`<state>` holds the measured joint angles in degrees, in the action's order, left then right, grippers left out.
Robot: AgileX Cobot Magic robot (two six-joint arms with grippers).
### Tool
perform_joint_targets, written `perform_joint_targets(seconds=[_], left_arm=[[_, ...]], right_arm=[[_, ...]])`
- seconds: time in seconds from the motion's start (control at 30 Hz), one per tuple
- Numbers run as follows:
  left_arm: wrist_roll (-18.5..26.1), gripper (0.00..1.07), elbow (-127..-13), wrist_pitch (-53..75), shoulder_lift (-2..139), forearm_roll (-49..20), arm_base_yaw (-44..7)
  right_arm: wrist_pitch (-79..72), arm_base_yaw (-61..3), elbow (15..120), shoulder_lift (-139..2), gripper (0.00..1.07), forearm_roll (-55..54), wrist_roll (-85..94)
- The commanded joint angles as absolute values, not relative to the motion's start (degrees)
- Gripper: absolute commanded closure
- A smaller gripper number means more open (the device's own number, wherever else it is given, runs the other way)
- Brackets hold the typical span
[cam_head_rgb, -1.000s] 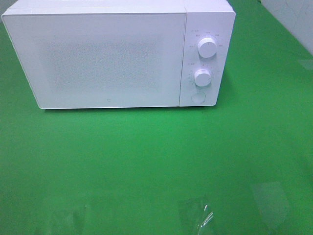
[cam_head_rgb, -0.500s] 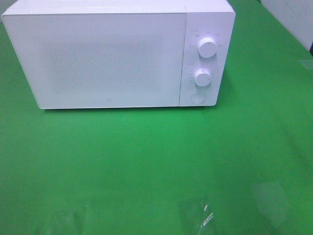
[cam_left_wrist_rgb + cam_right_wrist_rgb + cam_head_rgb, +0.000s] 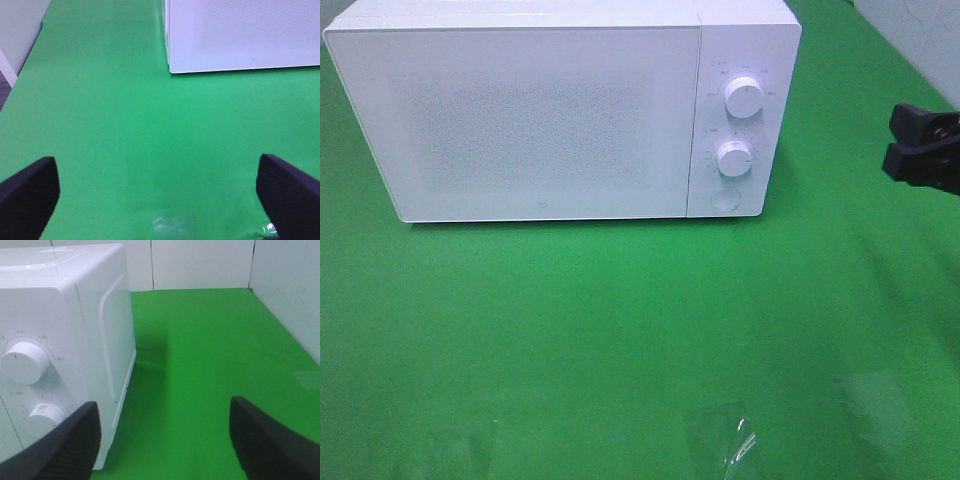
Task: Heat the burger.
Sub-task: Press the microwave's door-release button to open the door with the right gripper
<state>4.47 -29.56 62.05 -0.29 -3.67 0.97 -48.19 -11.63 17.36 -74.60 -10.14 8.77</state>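
Black-fingered, the right gripper [image 3: 904, 140] hangs at the right edge of the exterior high view, to the right of the white microwave oven [image 3: 540, 120] and not touching it. Its jaws stand apart with nothing between them. This is the only view that gives the oven's whole front: the shut door [image 3: 520, 125], the upper knob [image 3: 745, 98], the lower knob [image 3: 733, 157] and the round button [image 3: 724, 198] below them, all standing on the green table cover [image 3: 620, 330]. A glossy clear patch [image 3: 735, 447] lies near the front edge; whether it is film or glare cannot be told. The left gripper [image 3: 159, 195] shows in the left wrist view alone. Its two dark fingers [image 3: 30, 195] are spread wide over bare green cover, holding nothing, with only the lower corner of the oven's door beyond them. The right wrist view adds what the others hide: the oven's right side panel [image 3: 112, 335] with a raised rectangular outline, and the white wall panels [image 3: 200, 262] that close off the table behind and to the side. The same view shows both knobs at an angle, beside one spread finger. The burger shows in none of the three views, so its place cannot be told.
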Motion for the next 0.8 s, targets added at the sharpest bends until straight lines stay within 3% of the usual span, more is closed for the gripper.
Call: perform_joint_targets(seconds=[0.03, 0.37, 0.8], left_arm=[[4.01, 0.07, -29.62, 61.31, -1.26, -3.72, 1.03], [4.01, 0.07, -29.62, 61.31, -1.26, -3.72, 1.03], [4.01, 0.07, -29.62, 61.31, -1.26, -3.72, 1.03]], right_arm=[[-55.58, -18.79, 17.48, -79.98, 0.37, -20.74, 16.9], [-66.46, -33.8, 17.7, -89.73, 0.37, -32.26, 16.9], [-66.12, -44.81, 23.43, -98.38, 0.37, -35.29, 15.07]])
